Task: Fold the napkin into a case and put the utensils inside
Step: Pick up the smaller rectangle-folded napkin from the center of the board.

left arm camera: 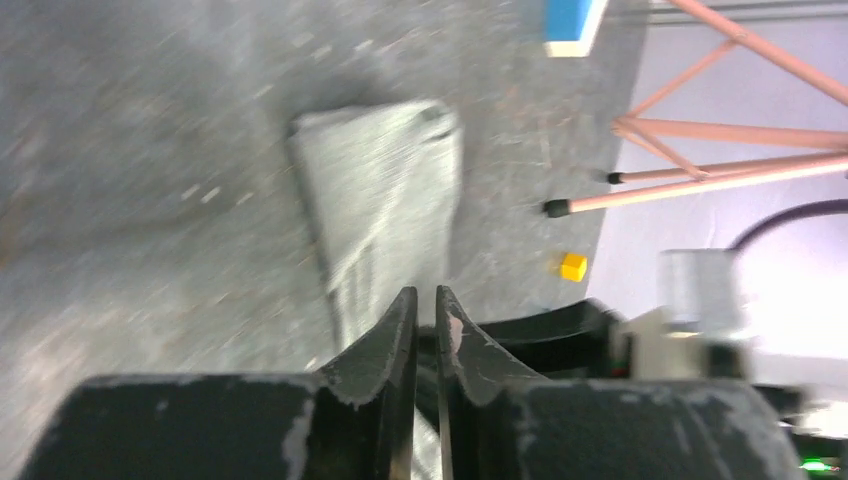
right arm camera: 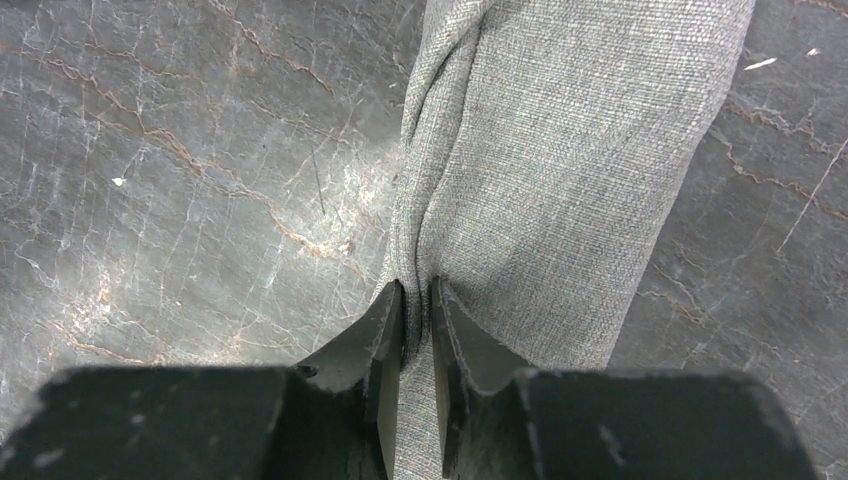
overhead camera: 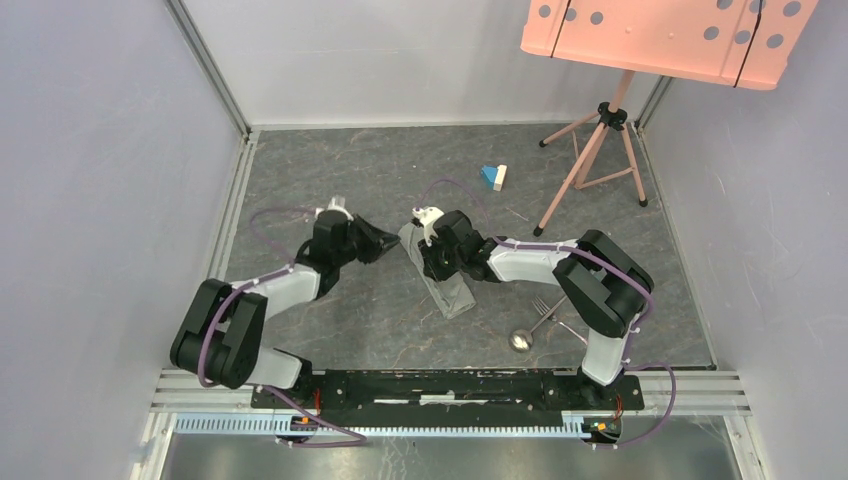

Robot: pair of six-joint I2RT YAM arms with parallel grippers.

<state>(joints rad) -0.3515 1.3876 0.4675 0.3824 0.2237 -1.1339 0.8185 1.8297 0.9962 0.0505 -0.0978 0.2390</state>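
The napkin (overhead camera: 447, 283) lies folded into a narrow grey strip (right arm camera: 560, 170) on the dark table, running from back left to front right. My right gripper (overhead camera: 430, 256) is low on its far half, and its jaws (right arm camera: 417, 285) are shut on a raised pleat of the cloth. My left gripper (overhead camera: 387, 243) hovers just left of the strip's far end. In the blurred left wrist view its jaws (left arm camera: 426, 292) stand a slit apart with nothing between them, and the napkin (left arm camera: 385, 190) lies ahead. The fork (overhead camera: 546, 304) and spoon (overhead camera: 521, 340) rest near the right arm's base.
A blue and white block (overhead camera: 493, 177) sits at the back centre, also seen as the block (left arm camera: 572, 22) in the left wrist view. A pink tripod stand (overhead camera: 600, 150) with a perforated board (overhead camera: 665, 35) occupies the back right. A small yellow block (left arm camera: 573, 266) lies near a tripod foot.
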